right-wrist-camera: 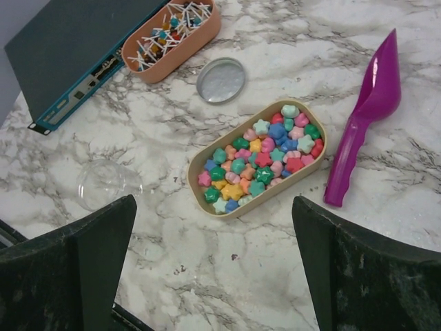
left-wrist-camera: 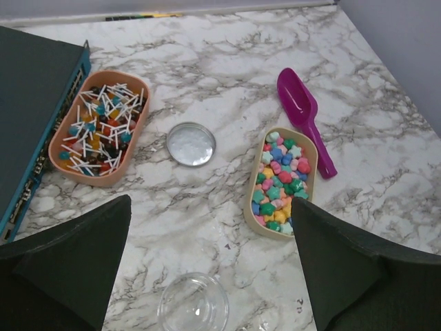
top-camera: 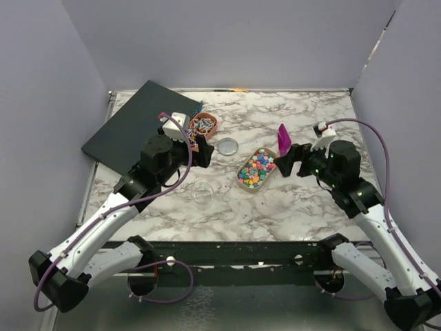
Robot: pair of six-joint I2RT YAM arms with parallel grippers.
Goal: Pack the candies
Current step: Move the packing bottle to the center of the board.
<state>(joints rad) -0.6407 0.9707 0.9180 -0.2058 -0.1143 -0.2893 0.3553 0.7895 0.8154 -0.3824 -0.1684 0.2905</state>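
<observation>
Centre frame: candies (top-camera: 257,169) lie in a tray (right-wrist-camera: 195,169), scoop (top-camera: 283,139) at its upper right, lid (top-camera: 227,146) at its upper left. Farther left, a second tray (left-wrist-camera: 88,181) sits beside a flat box (top-camera: 131,127). A jar (top-camera: 203,195) stands below the lid.

Scoop (right-wrist-camera: 372,103) just beside candies (right-wrist-camera: 265,155)

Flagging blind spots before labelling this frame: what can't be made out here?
Top view: the left gripper covers part of the orange tray; its candies are too small to tell apart.
Top view: the right gripper hides the handle of the purple scoop.
Left wrist view: the bottom edge cuts off the clear jar, the left edge the dark box.
</observation>
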